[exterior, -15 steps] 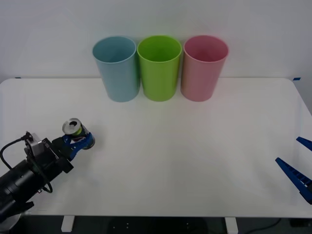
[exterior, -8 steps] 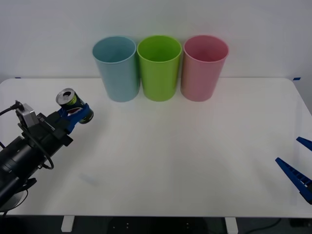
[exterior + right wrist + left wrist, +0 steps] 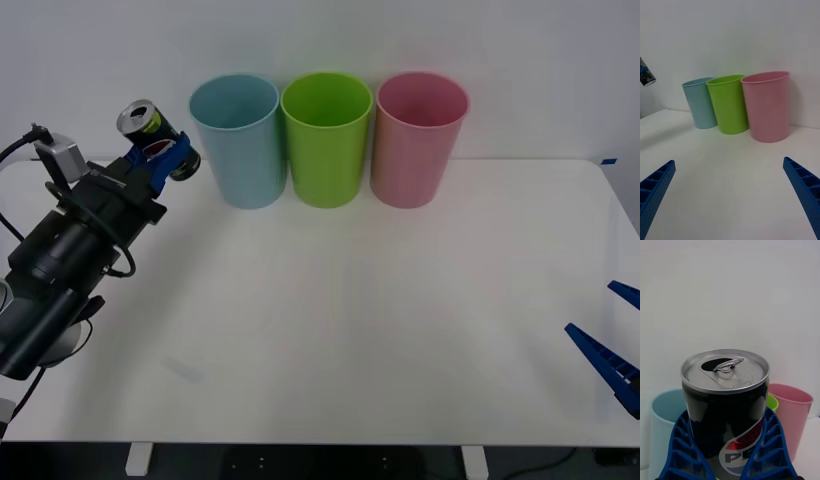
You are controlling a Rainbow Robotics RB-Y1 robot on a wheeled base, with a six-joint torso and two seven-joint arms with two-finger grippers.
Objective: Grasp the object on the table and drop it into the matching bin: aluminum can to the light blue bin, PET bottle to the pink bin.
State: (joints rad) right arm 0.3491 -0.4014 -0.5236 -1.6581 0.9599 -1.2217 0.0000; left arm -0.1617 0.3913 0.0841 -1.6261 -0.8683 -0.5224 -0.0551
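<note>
A dark aluminum can (image 3: 152,135) with an opened silvery top hung tilted in the air, left of the light blue bin (image 3: 240,140).

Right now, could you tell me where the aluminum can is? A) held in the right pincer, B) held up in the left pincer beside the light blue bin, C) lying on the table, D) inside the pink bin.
B: the left pincer grips the aluminum can in the air, left of the light blue bin.
</note>
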